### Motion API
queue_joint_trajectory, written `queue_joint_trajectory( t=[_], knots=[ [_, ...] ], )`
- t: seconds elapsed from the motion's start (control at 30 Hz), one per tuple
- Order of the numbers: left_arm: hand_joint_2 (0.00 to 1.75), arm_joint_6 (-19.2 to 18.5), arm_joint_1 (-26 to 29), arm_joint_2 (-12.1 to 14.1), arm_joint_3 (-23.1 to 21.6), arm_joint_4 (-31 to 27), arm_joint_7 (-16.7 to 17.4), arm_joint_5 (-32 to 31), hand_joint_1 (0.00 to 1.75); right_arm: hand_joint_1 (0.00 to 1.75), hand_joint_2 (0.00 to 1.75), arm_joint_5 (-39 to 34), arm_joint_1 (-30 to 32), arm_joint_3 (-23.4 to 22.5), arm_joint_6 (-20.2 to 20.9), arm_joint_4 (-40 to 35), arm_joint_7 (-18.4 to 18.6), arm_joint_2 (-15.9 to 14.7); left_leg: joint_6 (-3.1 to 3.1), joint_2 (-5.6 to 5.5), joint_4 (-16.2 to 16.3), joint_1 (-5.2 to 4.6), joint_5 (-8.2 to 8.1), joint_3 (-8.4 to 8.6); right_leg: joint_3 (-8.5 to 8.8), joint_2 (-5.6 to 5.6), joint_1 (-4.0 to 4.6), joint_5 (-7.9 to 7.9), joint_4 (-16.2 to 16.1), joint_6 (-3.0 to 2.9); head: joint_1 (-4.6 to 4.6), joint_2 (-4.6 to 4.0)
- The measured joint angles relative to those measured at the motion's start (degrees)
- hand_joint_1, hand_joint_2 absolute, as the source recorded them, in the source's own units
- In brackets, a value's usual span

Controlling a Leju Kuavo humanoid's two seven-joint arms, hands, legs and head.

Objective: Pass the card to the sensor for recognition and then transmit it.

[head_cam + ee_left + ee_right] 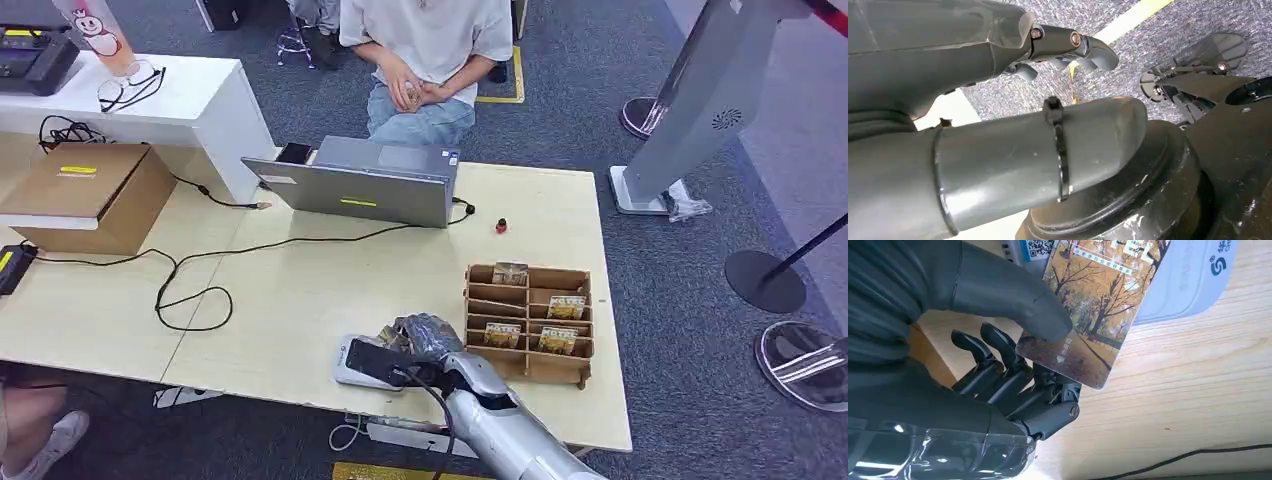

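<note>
Robot hand, card aslant sensor

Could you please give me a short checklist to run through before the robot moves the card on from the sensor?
1. Card held: ok. The right hand pinches the card between thumb and fingers.
2. Card at the sensor: ok. In the right wrist view the card overlaps the grey sensor; whether they touch, cannot tell.
3. Recognition done: cannot tell. No light or screen shows a result.
4. Way to the person: not ok. The laptop stands between the hand and the seated person.
5. Card rack: ok. The wooden rack stands beside the right hand, apart from it.
6. Left hand: ok. The left hand hangs over the carpet, holding nothing.
</note>
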Motion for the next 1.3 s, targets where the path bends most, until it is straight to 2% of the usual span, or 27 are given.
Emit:
queue_joint_trajectory(
  t=[0.93,1.3],
  knots=[
    [0.0,0.0,0.02,0.02,-1.36,-0.02,0.15,1.22,0.0,1.75,1.75,1.29,-0.02,0.0,0.48,0.09,-0.13,0.61,0.0,0.01,0.0,0.0,0.0,0.0,0.0,0.0,0.0,0.0,0.0,0.0,0.0,0.0],
    [0.0,0.0,0.05,0.02,-1.55,-0.02,0.15,2.21,0.0,1.75,1.75,1.47,0.09,0.0,0.59,-0.63,-1.66,0.77,0.0,0.01,0.0,0.01,0.0,0.0,0.0,0.0,0.01,-0.01,0.0,-0.01,0.0,0.0]
  ],
)
